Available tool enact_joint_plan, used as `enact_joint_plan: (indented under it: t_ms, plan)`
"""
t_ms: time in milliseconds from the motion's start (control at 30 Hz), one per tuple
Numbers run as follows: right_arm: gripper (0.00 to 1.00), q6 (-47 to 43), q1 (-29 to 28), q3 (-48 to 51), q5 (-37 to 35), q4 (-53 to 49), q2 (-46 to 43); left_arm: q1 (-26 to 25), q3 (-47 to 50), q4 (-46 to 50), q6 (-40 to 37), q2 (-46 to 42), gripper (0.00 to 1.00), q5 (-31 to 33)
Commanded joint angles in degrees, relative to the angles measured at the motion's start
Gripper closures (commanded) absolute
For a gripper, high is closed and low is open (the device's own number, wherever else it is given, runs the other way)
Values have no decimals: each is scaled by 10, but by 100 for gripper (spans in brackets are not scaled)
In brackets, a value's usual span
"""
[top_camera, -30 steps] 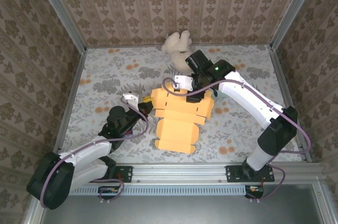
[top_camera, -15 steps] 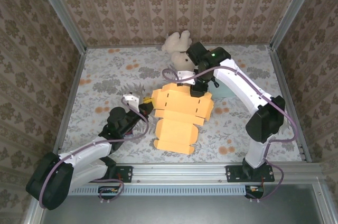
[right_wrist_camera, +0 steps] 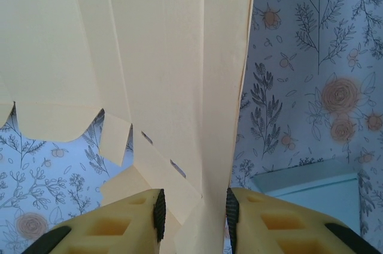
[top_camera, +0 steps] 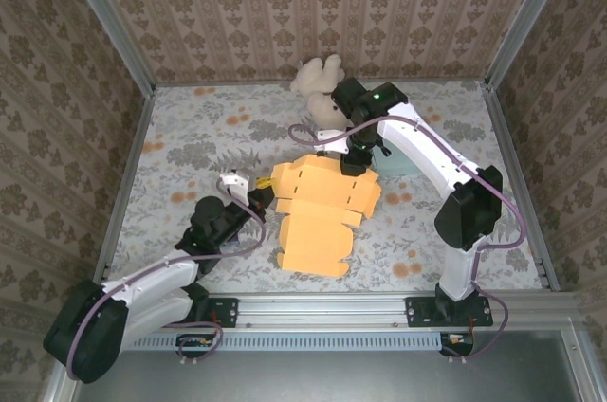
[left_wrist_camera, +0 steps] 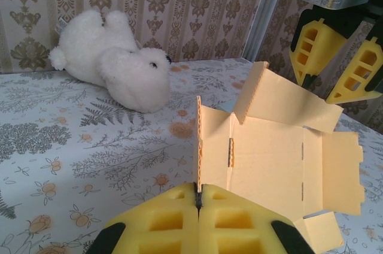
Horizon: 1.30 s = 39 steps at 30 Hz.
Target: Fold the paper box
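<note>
Top view overhead, wrist views close, sharing paper box [left_wrist_camera: 269,146]

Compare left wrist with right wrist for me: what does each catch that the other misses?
Left wrist, not right wrist: the plush toy by the wall and the left fingers pinching an upright flap of the paper box. Right wrist, not left wrist: a clear look at the pale blue container. Both: the box, the floral tablecloth and the right fingers, which straddle a raised panel.

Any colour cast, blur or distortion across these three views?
Top external: evenly lit, sharp; frame posts splay outward, wide-angle view. Left wrist: warm tone, paper box sharp. Right wrist: bluish cast on the tablecloth, fingers slightly soft at the bottom edge.
</note>
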<state>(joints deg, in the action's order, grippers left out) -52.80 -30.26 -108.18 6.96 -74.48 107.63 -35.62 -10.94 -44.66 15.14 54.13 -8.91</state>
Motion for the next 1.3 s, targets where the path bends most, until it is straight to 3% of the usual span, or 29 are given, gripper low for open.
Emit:
enact_joint_plan:
  t_ms: [0, 467, 800, 1167, 1267]
  plan:
    - [65, -14, 6, -2, 28, -23, 11, -3, 6, -34, -6, -20, 100, 9]
    - [65, -35, 20, 52, 49, 20, 4, -6, 18, -49, -8, -28, 100, 14]
    - [62, -29, 52, 184, 42, 211, -91, -8, 16, -50, -10, -23, 100, 14]
    - [51, -54, 58, 231, 75, 256, -124, -11, 17, -48, -8, -26, 100, 13]
    - [52, -69, 60, 238, 108, 256, -133, -11, 16, -49, -8, -26, 100, 13]
